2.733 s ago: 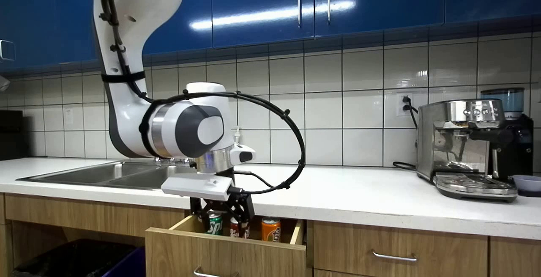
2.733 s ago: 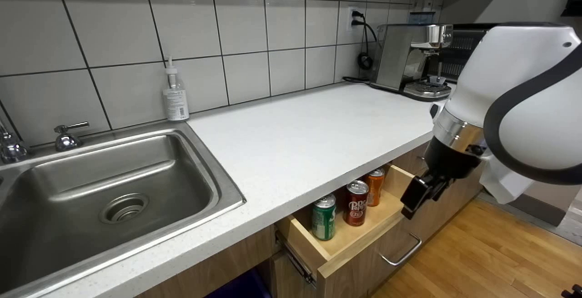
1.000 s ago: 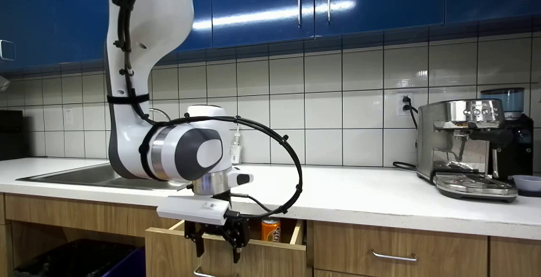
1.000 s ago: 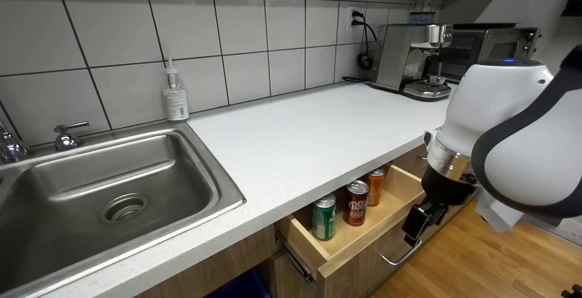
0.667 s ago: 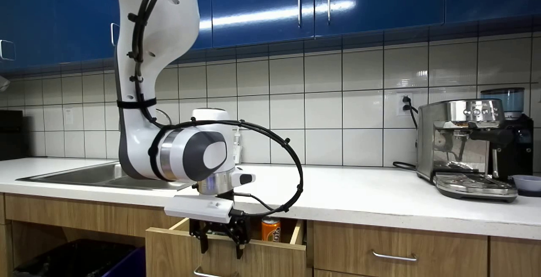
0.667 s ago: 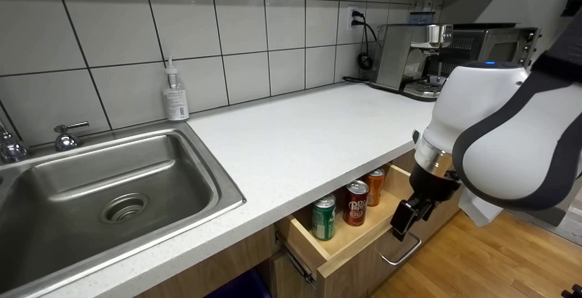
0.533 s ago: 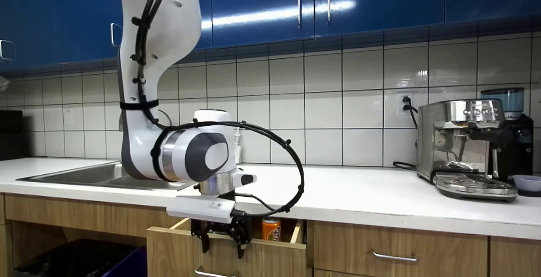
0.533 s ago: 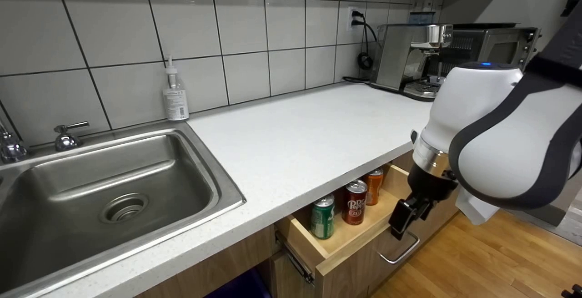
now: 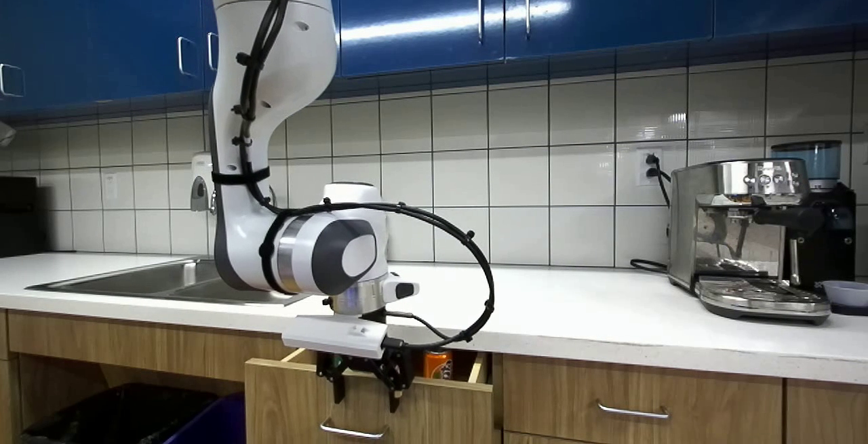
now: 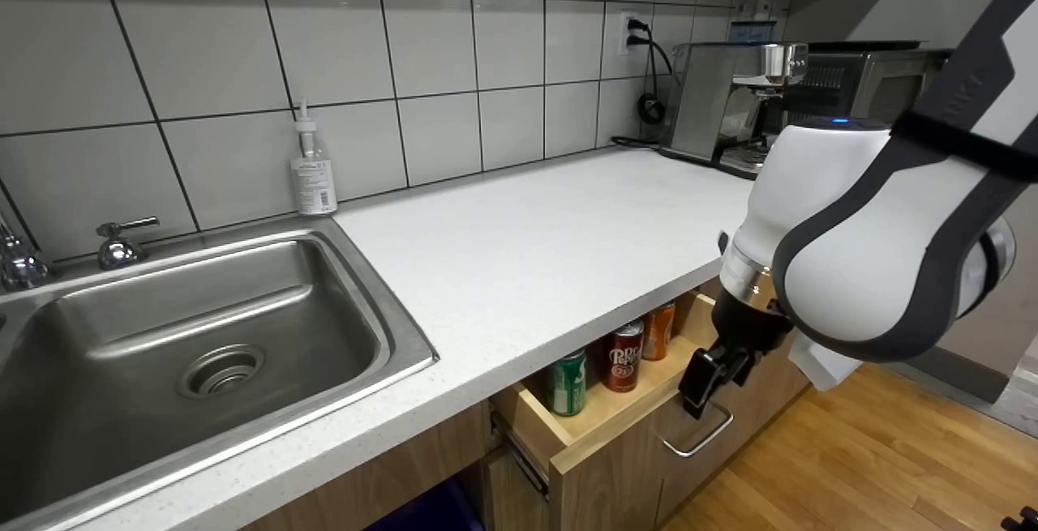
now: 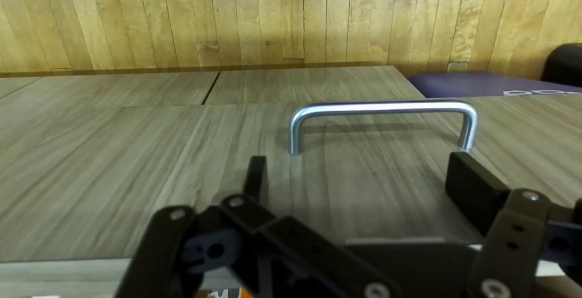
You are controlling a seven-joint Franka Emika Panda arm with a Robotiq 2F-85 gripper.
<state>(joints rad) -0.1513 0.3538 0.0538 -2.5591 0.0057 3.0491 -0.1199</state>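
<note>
My gripper is open and empty, pointing down at the outer face of the partly open wooden drawer. In the wrist view, the spread fingers lie against or just off the drawer front, above its silver handle; contact is not clear. The handle also shows in both exterior views. Inside the drawer stand a green can, a dark red can and an orange can. In an exterior view the gripper mostly hides the green and red cans; the orange can shows.
The white counter overhangs the drawer. A steel sink and soap bottle are at one end. An espresso machine stands at the other. A purple-and-black bin sits below the counter. Blue cabinets hang above.
The gripper came down from over the drawer to its front face, then moved toward the counter. The drawer and its cans have slid inward somewhat. The gripper stays open.
</note>
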